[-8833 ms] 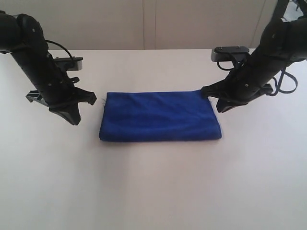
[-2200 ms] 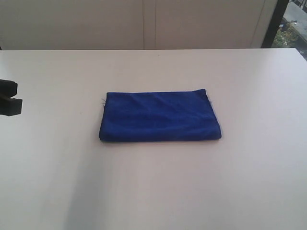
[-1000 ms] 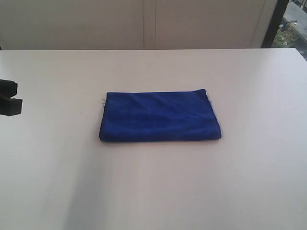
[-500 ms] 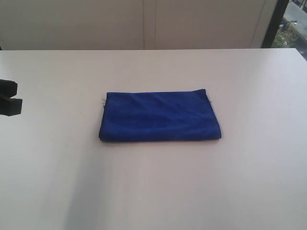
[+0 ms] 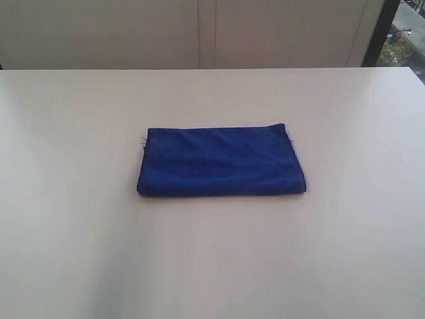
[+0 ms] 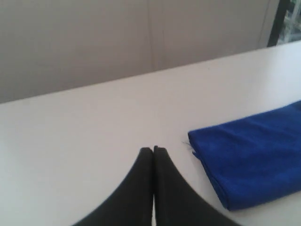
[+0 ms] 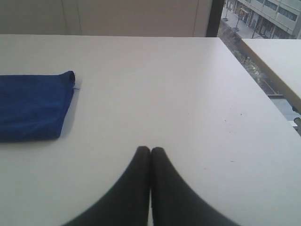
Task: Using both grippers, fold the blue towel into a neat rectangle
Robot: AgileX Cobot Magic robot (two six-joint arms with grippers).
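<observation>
As the deep royal-blue terry towel lies folded into a flat rectangle at the middle of the pale worktop, folding is judged complete. The black left hand and right hand are pinched closed, empty, clear of it. Only parking is called for.

Table: a broad, matt, off-white top that fills most of the exterior view; its far edge runs straight across, just below the wall. A tiny dark speck marks the surface left of centre. Wall: pale beige panels, divided by thin vertical seams. Window frame: a dark, slightly slanted post at the upper right corner, with daylight and greenery beyond it. In the right wrist view, a second pale table stands beside the first, a gap between them, and a grey multi-storey building shows through the window.
</observation>
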